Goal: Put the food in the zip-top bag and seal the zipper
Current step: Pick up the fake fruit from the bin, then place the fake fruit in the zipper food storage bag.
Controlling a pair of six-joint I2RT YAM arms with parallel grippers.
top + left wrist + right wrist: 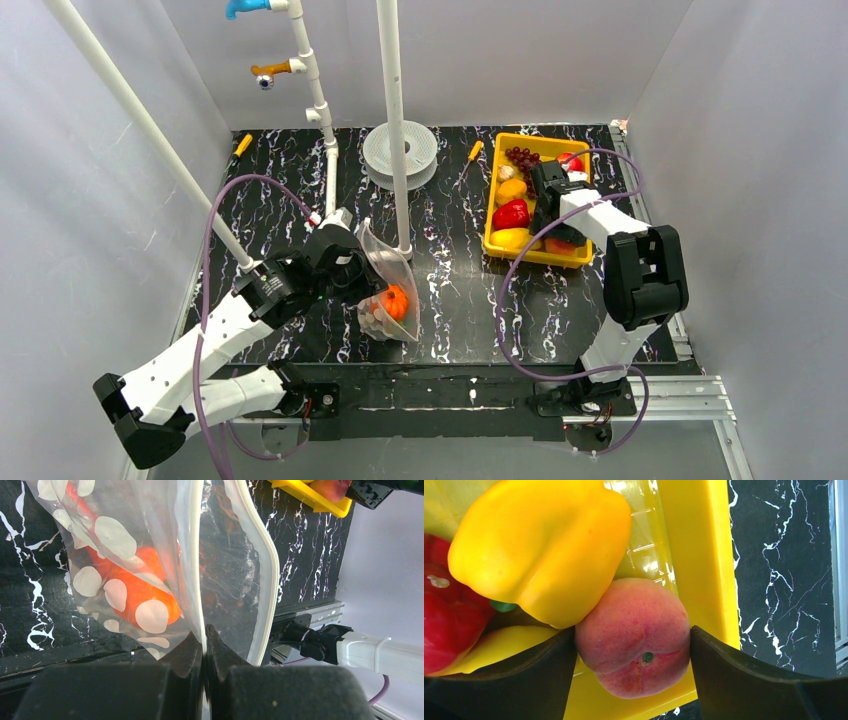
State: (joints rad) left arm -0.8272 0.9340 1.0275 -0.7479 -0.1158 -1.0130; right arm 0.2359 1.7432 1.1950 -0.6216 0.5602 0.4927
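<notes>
- left pincer (204, 642) pinching zipper (196, 555) of zip-top bag (383, 258), left-centre of table (450, 290); orange food (396, 301) inside
- right pincer (633, 629) spread around peach (636, 605) in yellow tray (711, 555); yellow pepper (539, 545) touching peach

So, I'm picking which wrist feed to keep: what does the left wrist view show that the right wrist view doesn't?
Left wrist only: the polka-dot zip-top bag, its zipper pinched by the left fingers, an orange food piece inside. Right wrist only: a yellow bell pepper, a red bell pepper. Both: a peach, the yellow tray and black marbled table.
</notes>
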